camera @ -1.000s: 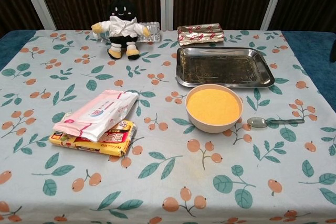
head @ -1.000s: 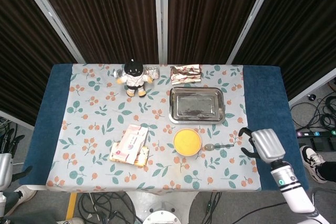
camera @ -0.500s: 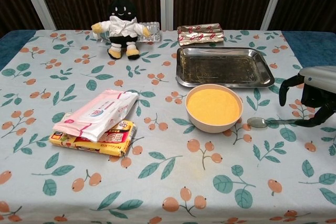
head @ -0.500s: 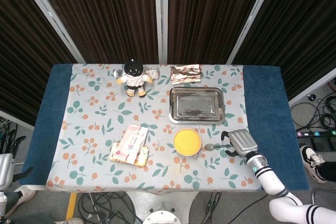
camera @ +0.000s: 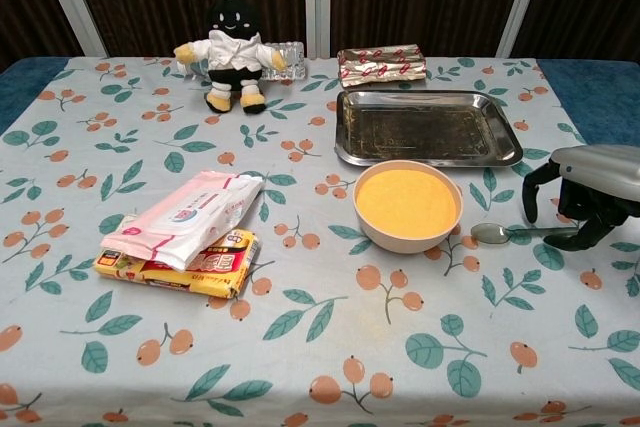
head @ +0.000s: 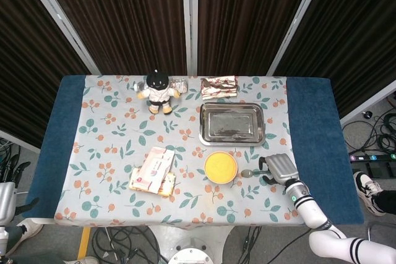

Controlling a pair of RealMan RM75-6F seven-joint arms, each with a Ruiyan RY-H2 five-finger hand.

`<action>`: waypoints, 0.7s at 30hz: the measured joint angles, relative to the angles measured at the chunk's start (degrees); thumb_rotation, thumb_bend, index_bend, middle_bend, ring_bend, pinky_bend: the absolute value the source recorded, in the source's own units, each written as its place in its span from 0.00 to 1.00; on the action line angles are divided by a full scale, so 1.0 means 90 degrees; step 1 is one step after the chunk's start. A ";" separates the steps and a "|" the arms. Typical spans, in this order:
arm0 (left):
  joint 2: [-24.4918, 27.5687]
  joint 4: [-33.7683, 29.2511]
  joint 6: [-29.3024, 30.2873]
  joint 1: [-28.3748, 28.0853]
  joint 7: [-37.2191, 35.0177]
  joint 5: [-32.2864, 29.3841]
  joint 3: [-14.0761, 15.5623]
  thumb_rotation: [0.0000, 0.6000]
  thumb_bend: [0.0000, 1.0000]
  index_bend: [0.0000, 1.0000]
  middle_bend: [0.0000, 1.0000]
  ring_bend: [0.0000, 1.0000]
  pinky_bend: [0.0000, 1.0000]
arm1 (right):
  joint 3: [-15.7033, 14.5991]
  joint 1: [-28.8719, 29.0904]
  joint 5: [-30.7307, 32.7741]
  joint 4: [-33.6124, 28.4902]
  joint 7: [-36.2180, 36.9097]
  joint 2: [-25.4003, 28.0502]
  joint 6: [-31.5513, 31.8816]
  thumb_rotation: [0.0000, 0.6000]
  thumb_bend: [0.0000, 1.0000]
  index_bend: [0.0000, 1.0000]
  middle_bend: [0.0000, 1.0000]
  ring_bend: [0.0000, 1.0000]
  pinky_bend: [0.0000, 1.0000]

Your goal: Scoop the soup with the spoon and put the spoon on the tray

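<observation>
We are at the grasp step: our right hand (camera: 585, 194) is down at the table, fingers curled but spread, around the small metal spoon (camera: 520, 233) lying beside the beige bowl of orange soup (camera: 407, 204); next, pinch its handle.

I've brought my right hand (camera: 585, 194) in from the tabletop's right edge toward the bowl; it now is down at the table with fingers curled down over the spoon (camera: 497, 233) handle.
</observation>
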 measured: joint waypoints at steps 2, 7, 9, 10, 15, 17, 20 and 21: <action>-0.0008 0.0016 0.0000 0.0000 -0.0007 0.0004 0.0002 1.00 0.06 0.24 0.12 0.10 0.11 | -0.0006 0.0014 0.0025 0.0048 0.0017 -0.0030 -0.0009 1.00 0.27 0.49 1.00 1.00 1.00; -0.0010 0.0035 0.0004 0.0009 -0.0019 -0.0009 -0.0002 1.00 0.06 0.24 0.12 0.10 0.11 | -0.0013 0.0086 0.0118 0.0205 0.0041 -0.0139 -0.0070 1.00 0.28 0.50 1.00 1.00 1.00; -0.0009 0.0039 0.0000 0.0013 -0.0020 -0.0016 0.0001 1.00 0.06 0.24 0.12 0.10 0.11 | -0.0013 0.0117 0.0143 0.0226 0.0038 -0.0160 -0.0102 1.00 0.29 0.50 1.00 1.00 1.00; -0.0010 0.0042 0.0000 0.0016 -0.0023 -0.0018 0.0001 1.00 0.06 0.24 0.12 0.10 0.11 | -0.0017 0.0135 0.0170 0.0244 0.0028 -0.0173 -0.0124 1.00 0.29 0.50 1.00 1.00 1.00; -0.0016 0.0058 0.0020 0.0039 -0.0035 -0.0032 0.0003 1.00 0.06 0.24 0.12 0.10 0.11 | -0.0062 0.0181 0.0241 0.0280 -0.0005 -0.0212 -0.0167 1.00 0.31 0.51 1.00 1.00 1.00; -0.0016 0.0062 0.0022 0.0045 -0.0040 -0.0036 0.0004 1.00 0.06 0.24 0.12 0.10 0.11 | -0.0076 0.0188 0.0254 0.0290 -0.0011 -0.0224 -0.0161 1.00 0.31 0.51 1.00 1.00 1.00; -0.0016 0.0066 0.0026 0.0048 -0.0046 -0.0028 0.0006 1.00 0.06 0.24 0.12 0.10 0.11 | -0.0093 0.0197 0.0276 0.0305 -0.0009 -0.0244 -0.0153 1.00 0.32 0.53 1.00 1.00 1.00; -0.0015 0.0068 0.0027 0.0049 -0.0048 -0.0027 0.0005 1.00 0.06 0.24 0.12 0.10 0.11 | -0.0099 0.0200 0.0281 0.0309 -0.0009 -0.0249 -0.0152 1.00 0.33 0.53 1.00 1.00 1.00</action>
